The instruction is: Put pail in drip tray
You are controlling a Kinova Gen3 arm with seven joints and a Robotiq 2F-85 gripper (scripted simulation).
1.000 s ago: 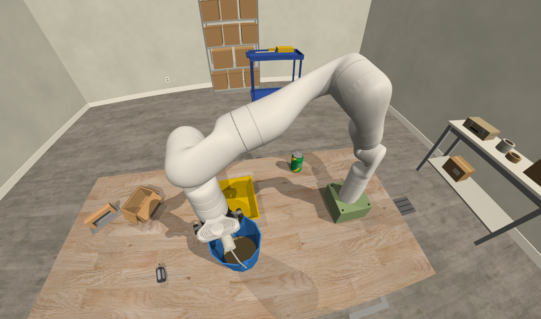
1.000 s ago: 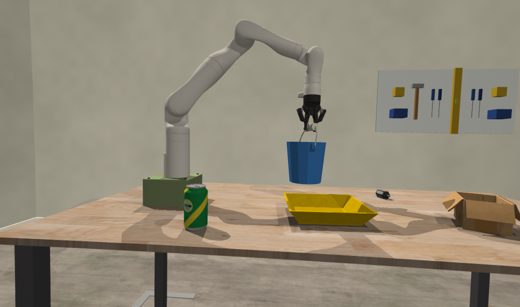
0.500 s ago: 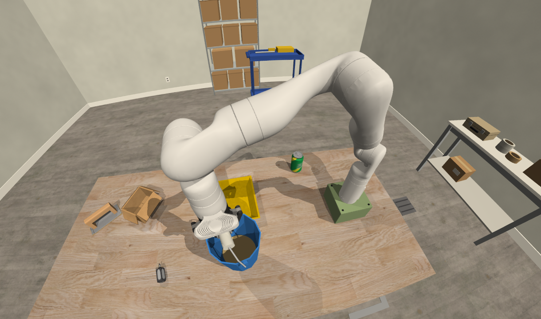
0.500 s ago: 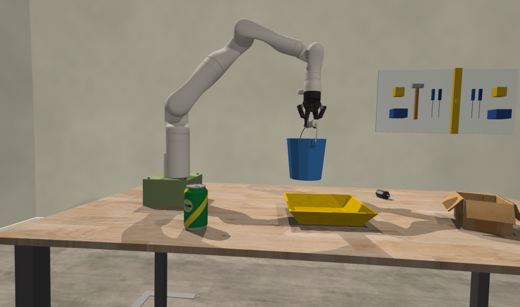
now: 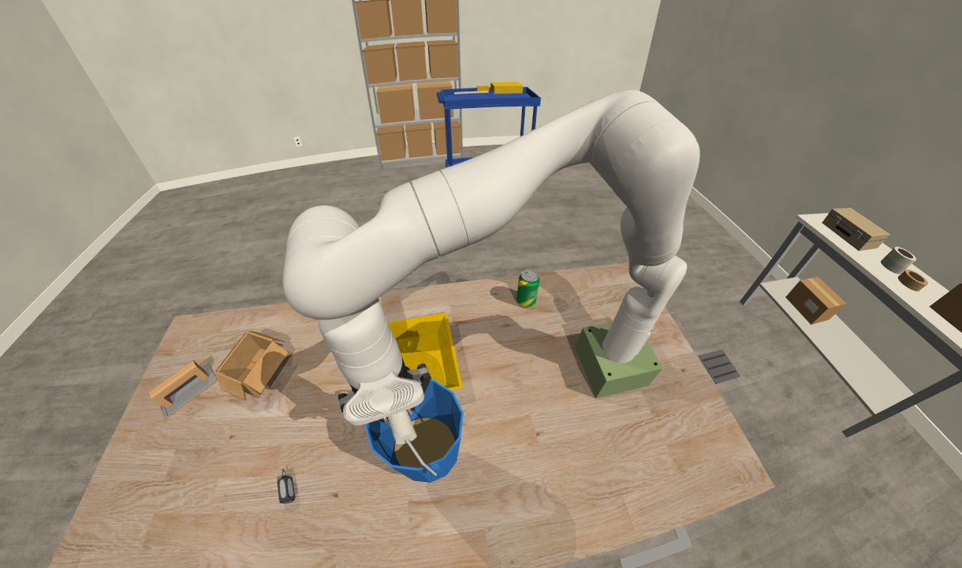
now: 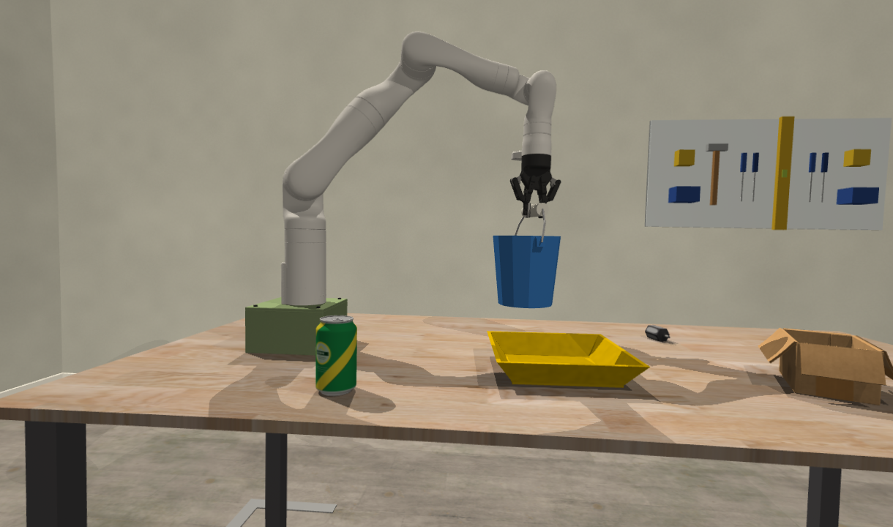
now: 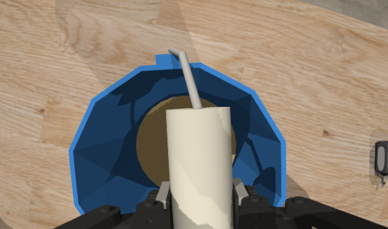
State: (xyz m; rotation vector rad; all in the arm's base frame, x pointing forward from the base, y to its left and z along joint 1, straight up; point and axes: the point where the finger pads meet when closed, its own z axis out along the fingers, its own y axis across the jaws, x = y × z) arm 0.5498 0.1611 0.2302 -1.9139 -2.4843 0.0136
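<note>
While from above the blue pail [image 5: 415,443] hangs beside the yellow drip tray [image 5: 445,351], side-on the gripper [image 6: 535,200] is clamped on its handle above the table, near a green can [image 6: 335,355] whose label is unreadable, and the wrist shows wood below.

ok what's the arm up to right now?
The arm's end effector is shut on the cream grip of the blue pail's wire handle, holding the pail upright in the air, above the table. The yellow drip tray sits on the table and holds nothing; from the top view the pail hangs beside it, not over it. Nothing has been set down yet.
</note>
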